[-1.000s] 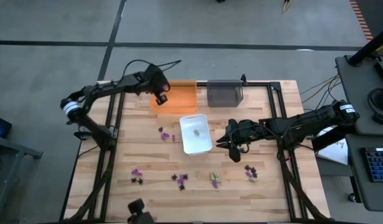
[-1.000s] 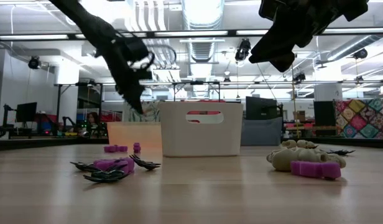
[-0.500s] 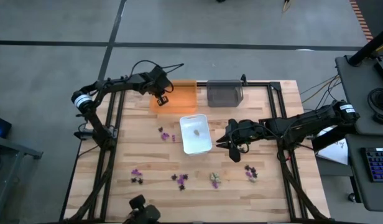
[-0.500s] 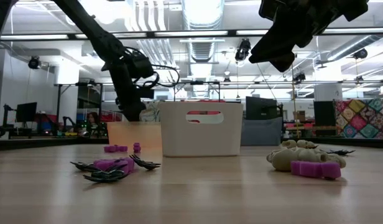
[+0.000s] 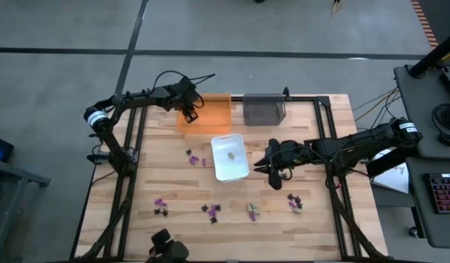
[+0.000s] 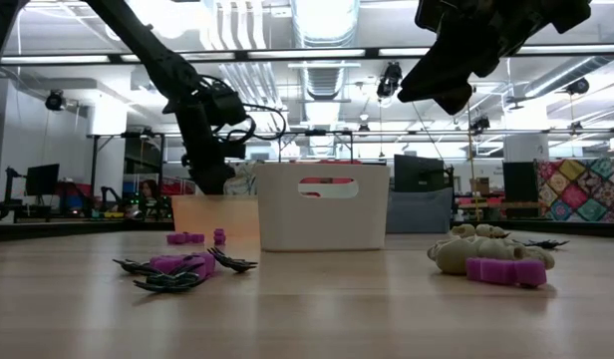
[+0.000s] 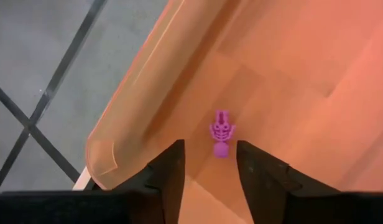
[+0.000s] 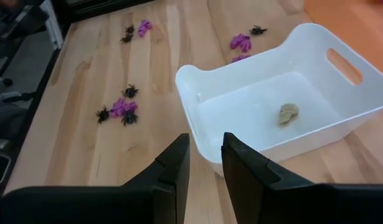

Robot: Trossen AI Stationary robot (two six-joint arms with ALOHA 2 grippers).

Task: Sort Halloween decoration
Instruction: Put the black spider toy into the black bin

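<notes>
- Purple skeleton piece [image 7: 221,132]: lies on the floor of the orange tray [image 5: 208,117], near one corner, in line with the gap between the left hand's fingers and touching neither; it appears released.
- Left hand [image 5: 190,113]: poised over the orange tray at the far left of the table [image 5: 181,183], fingers parted and holding nothing.
- Step in hand, as judged: a purple piece has been dropped into the orange tray. To finish well, the hand should lift straight up clear of the tray wall before swinging back, so that no finger catches the rim or flicks the piece out.
- White tray [image 5: 230,156]: at mid-table, with one pale beige piece [image 8: 288,112] on its floor.
- Grey tray [image 5: 264,111]: just beside the orange one along the far edge; contents cannot be made out.
- Unsorted decoration: purple bits [image 5: 190,155] beside the white tray; mixed purple and black clusters [image 5: 161,205], [image 5: 211,211], [image 5: 294,203] and a beige piece [image 5: 252,210] along the near edge.
- Right hand [image 5: 275,169]: hovers just beside the white tray, raised off the table, fingers set narrowly apart with nothing between them.
- Next pick, as judged: the nearest purple bits are tiny, so the fingers should close low on a single piece.
</notes>
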